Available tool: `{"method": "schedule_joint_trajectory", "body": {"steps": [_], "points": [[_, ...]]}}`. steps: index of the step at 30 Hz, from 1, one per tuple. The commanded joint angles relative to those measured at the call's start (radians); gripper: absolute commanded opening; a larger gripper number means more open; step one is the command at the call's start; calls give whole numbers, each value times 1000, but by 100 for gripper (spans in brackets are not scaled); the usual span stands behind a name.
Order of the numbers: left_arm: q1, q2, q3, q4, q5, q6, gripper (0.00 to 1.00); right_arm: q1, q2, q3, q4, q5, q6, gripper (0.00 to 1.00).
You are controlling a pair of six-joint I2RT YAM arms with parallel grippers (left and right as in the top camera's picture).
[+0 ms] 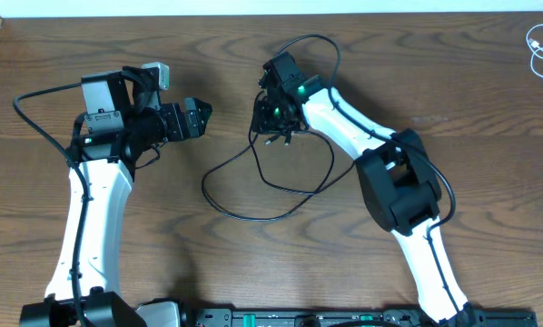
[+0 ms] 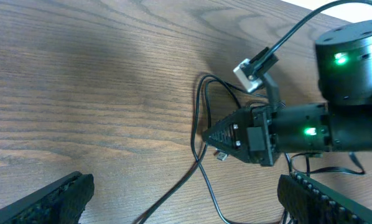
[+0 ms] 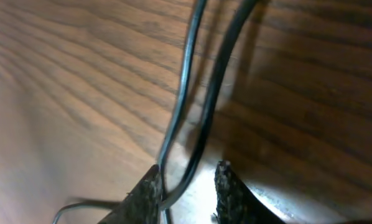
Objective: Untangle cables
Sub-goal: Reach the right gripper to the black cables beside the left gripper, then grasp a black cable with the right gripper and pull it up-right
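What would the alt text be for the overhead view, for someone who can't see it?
A robot's right gripper is down on a looping black cable in the middle, while its left gripper stands open nearby, clear of that cable. A white cable lies coiled in the far right corner of the wooden table.

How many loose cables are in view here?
2. The black cable loops at the middle of the table, two strands passing between the right claw's fingers. The white cable lies bunched at the far right corner. The arms could hide more.
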Motion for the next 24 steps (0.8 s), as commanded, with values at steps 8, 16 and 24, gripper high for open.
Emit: {"method": "schedule_joint_trajectory", "body": {"steps": [8, 16, 24], "points": [[4, -4, 8, -3, -9, 8, 100, 73, 37, 0, -8, 238, 23, 12], [4, -4, 8, -8, -9, 8, 100, 67, -29, 20, -4, 198, -29, 1], [4, -4, 8, -18, -9, 8, 100, -53, -339, 27, -22, 48, -128, 1]]}}
